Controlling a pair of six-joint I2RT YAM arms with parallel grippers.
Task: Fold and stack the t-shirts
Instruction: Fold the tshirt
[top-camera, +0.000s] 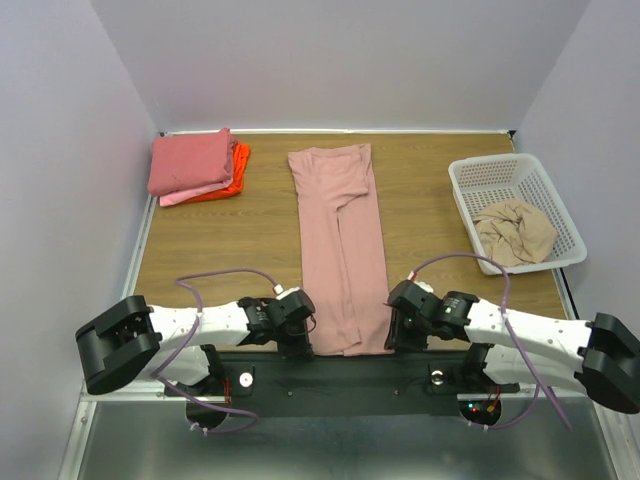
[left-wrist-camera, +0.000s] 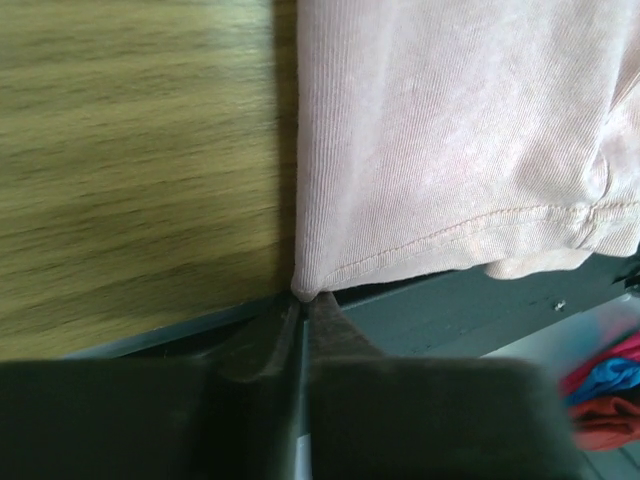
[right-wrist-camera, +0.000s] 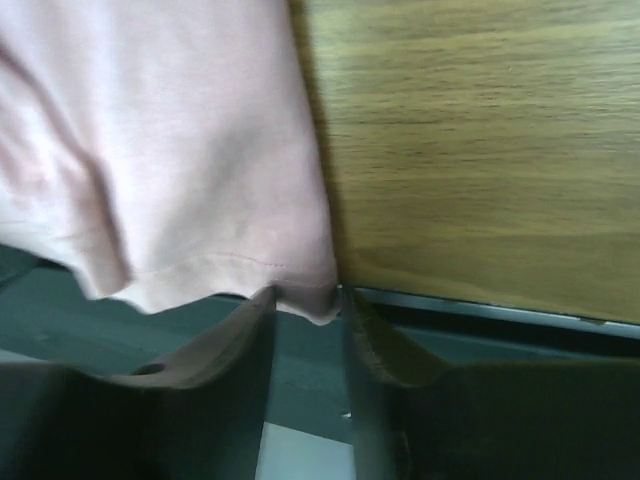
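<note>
A dusty-pink t-shirt (top-camera: 340, 250) lies folded into a long narrow strip down the middle of the table, its near hem over the front edge. My left gripper (top-camera: 300, 342) is at the near left corner. In the left wrist view the gripper (left-wrist-camera: 303, 300) is shut on that corner of the shirt (left-wrist-camera: 450, 150). My right gripper (top-camera: 396, 335) is at the near right corner. In the right wrist view the gripper (right-wrist-camera: 305, 300) is open, and the corner of the shirt (right-wrist-camera: 170, 150) hangs between its fingertips.
A stack of folded tees (top-camera: 195, 165) lies at the back left: coral-pink on top, pale-pink and orange-red below. A white lattice basket (top-camera: 462, 172) at the right holds a crumpled beige tee (top-camera: 515, 232). Walls enclose the table at the back and on both sides.
</note>
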